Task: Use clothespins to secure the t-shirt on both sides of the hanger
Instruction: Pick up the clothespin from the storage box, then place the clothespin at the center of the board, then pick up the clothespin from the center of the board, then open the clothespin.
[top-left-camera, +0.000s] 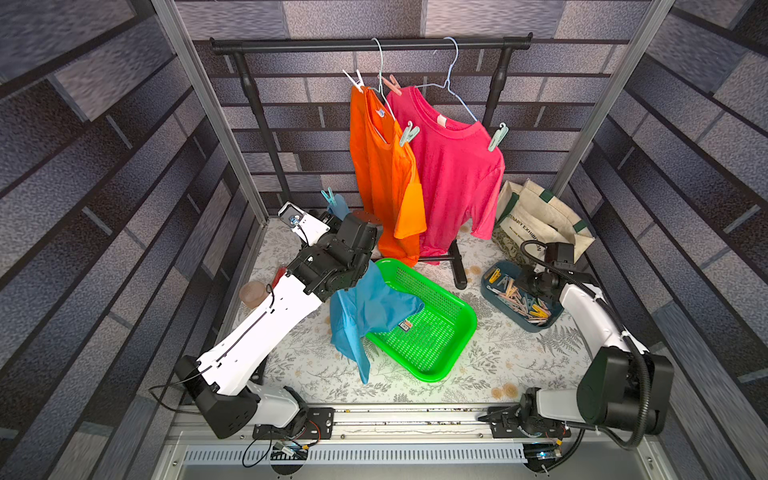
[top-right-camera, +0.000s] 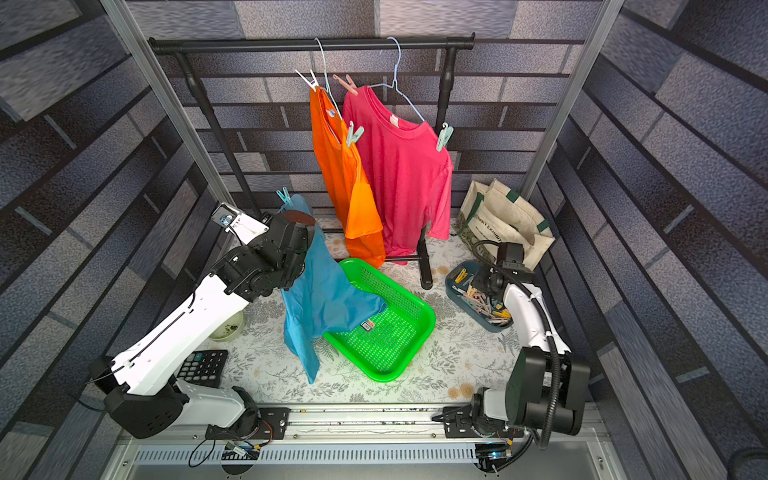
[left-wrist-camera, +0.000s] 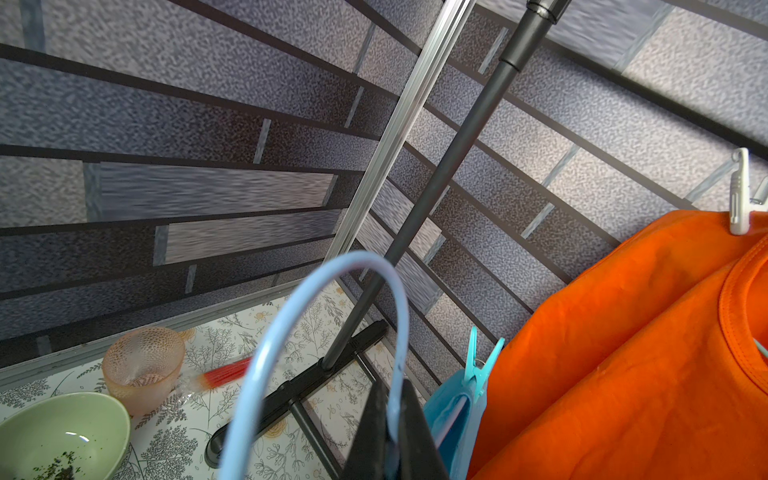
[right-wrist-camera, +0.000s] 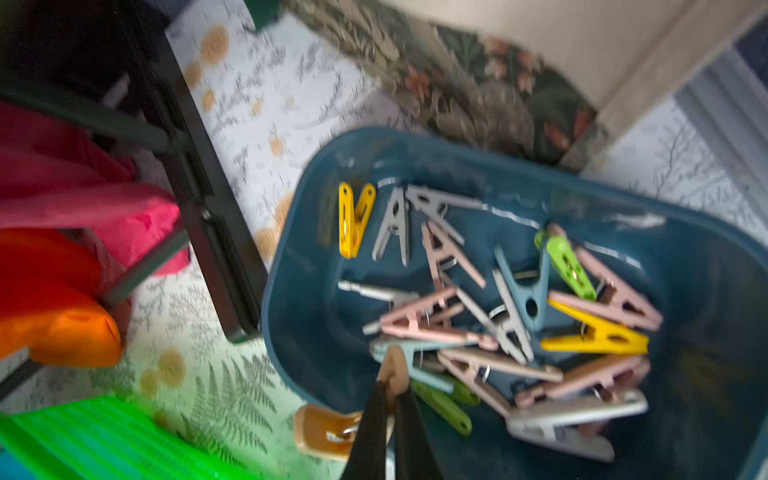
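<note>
A black clothes rail (top-left-camera: 311, 43) spans the back of the floral-papered desk (top-left-camera: 498, 374). It carries a pink shirt (top-left-camera: 453, 174) and an orange shirt (top-left-camera: 382, 174), each pegged at both shoulders. The blue t-shirt (top-left-camera: 370, 307) hangs below the left arm, its cloth trailing over the rim of the green basket (top-left-camera: 436, 336). A sewn tag (top-left-camera: 405, 325) shows on it, too small to read. The cream tote bag (top-left-camera: 540, 216) at the back right bears dark print reading "…TENARY EXHIBI…", with the rest hidden. Beside it, the dark blue tub (right-wrist-camera: 316, 332) holds the loose clothespins (right-wrist-camera: 519, 316). The left tool (left-wrist-camera: 390, 395) is clamped tight on the wire of the pale blue hanger (left-wrist-camera: 404, 328). One turquoise clothespin (left-wrist-camera: 478, 365) grips the blue t-shirt at one shoulder. The right tool (right-wrist-camera: 390, 390), at the tub, is pinched tight on a beige clothespin (right-wrist-camera: 395, 365).
</note>
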